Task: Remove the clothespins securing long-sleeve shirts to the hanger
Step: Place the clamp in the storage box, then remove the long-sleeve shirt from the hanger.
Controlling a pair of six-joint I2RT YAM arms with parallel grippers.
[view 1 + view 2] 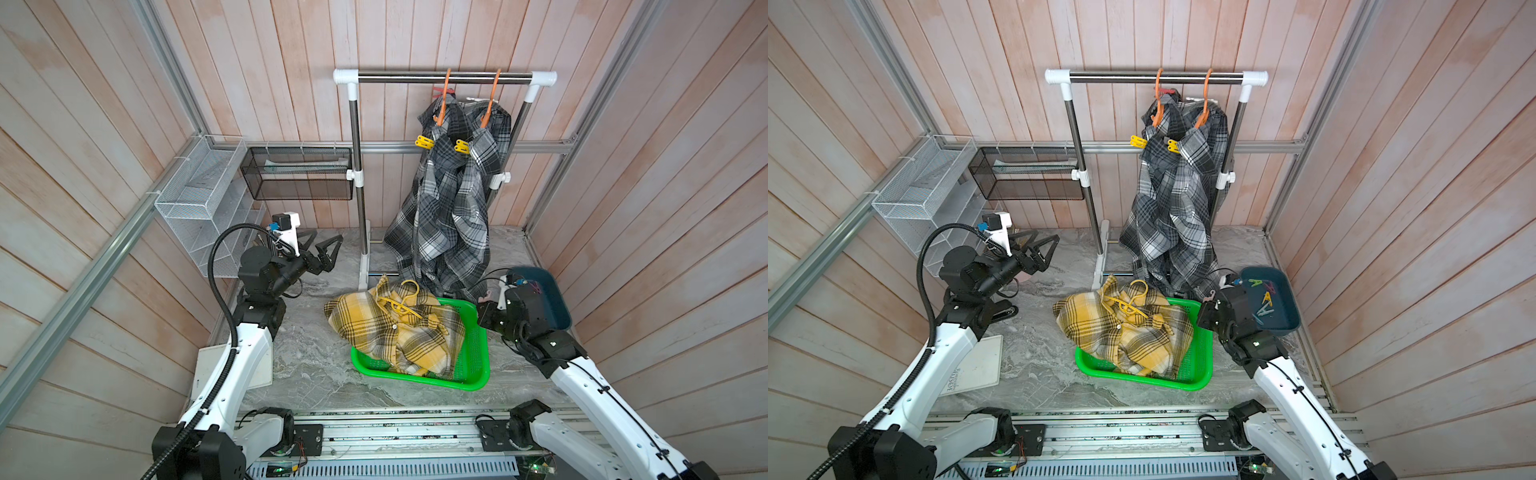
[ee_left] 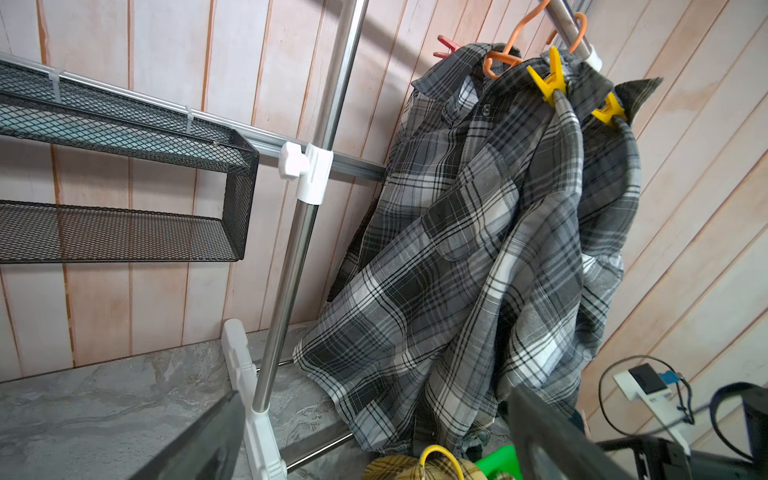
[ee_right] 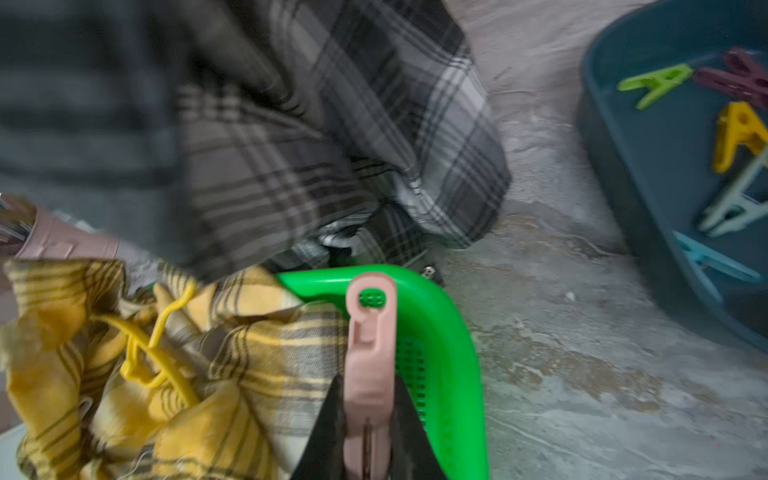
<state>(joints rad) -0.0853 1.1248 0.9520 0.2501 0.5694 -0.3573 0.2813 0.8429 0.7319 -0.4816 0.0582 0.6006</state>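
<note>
Grey marbled tabletop point(image 3: 561, 374): my right gripper point(image 3: 368, 399) clamps a pale pink plastic clothespin point(image 3: 370, 332); carry it right, squarely over the dark blue plastic tray point(image 3: 648, 166), then release. Left gripper point(image 1: 328, 245) spread wide, empty.

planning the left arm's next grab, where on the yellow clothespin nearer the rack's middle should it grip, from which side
On that yellow clothespin, likely the splayed tails: they stick out free while its nose bites the grey plaid shirt. Bring the open left pincer in from the front.
</note>
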